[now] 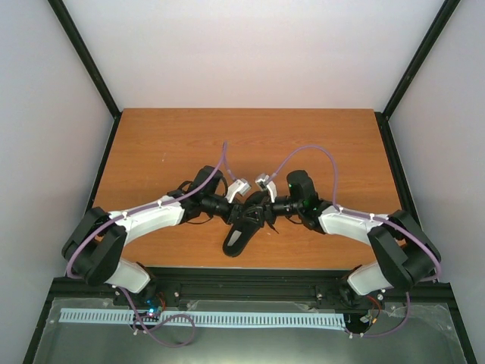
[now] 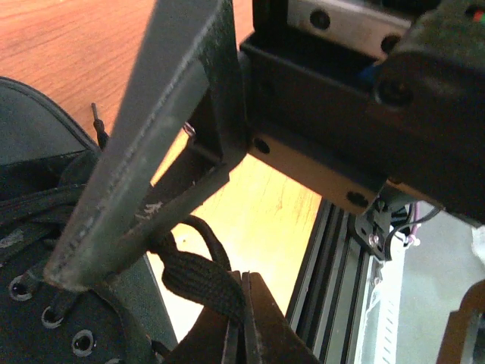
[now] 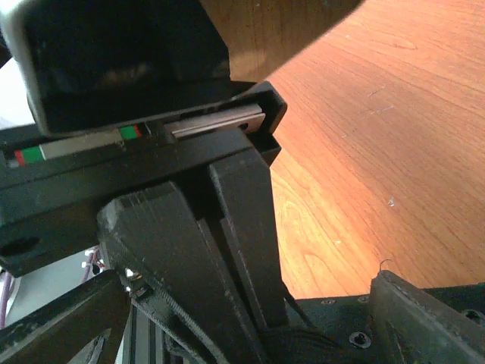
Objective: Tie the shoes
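The black shoe lies on the wooden table near its front edge, toe toward the back wall. Both grippers meet over its laced part. In the left wrist view my left gripper is shut on a flat black lace that loops up from the shoe. My right gripper is close against the left gripper. In the right wrist view my right gripper stands open, one finger on each side of the left gripper's closed fingers. The shoe is mostly hidden there.
The black metal rail of the table's front edge runs just in front of the shoe. Bare wood table stretches beyond the grippers to the back wall. Purple cables arch over both wrists.
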You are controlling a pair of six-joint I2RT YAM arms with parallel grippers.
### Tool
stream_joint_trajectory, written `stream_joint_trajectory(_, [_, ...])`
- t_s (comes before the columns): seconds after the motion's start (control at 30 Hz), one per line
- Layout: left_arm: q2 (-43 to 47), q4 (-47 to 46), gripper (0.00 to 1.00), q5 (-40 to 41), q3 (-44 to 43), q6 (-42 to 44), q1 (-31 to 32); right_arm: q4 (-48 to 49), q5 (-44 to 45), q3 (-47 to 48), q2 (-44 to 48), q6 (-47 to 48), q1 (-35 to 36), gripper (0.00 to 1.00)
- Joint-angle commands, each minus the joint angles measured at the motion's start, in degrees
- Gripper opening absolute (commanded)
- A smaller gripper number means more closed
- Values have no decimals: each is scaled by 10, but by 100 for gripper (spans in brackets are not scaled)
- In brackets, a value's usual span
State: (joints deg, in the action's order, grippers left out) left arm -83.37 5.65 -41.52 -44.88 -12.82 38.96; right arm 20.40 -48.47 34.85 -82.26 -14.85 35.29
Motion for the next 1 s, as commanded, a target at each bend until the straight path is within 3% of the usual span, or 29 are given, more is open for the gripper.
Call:
stream_joint_trajectory(0.0, [4,-69,1,6,7,-64,2,43,-11,-11,-18,-9,3,86])
stream_joint_trajectory(0.3, [2,-148,1,9,44,-146,1,83,19,-30,-31,-28,32,88])
stream_joint_trajectory(0.5, [0,-166,1,11,53,-176,2,119,102,-48,-34,-43,59,87])
stream_joint_trajectory(0.67, [3,-140,1,31,57,-169,1,94,199,-83,41,-31,59,89])
stream_joint_trajectory(0.8, [13,-127,1,43,59,-168,2,36,219,-96,97,-13,58,89])
stream_joint_trajectory(0.97, [23,-116,1,53,57,-168,2,34,230,-124,124,-24,58,85])
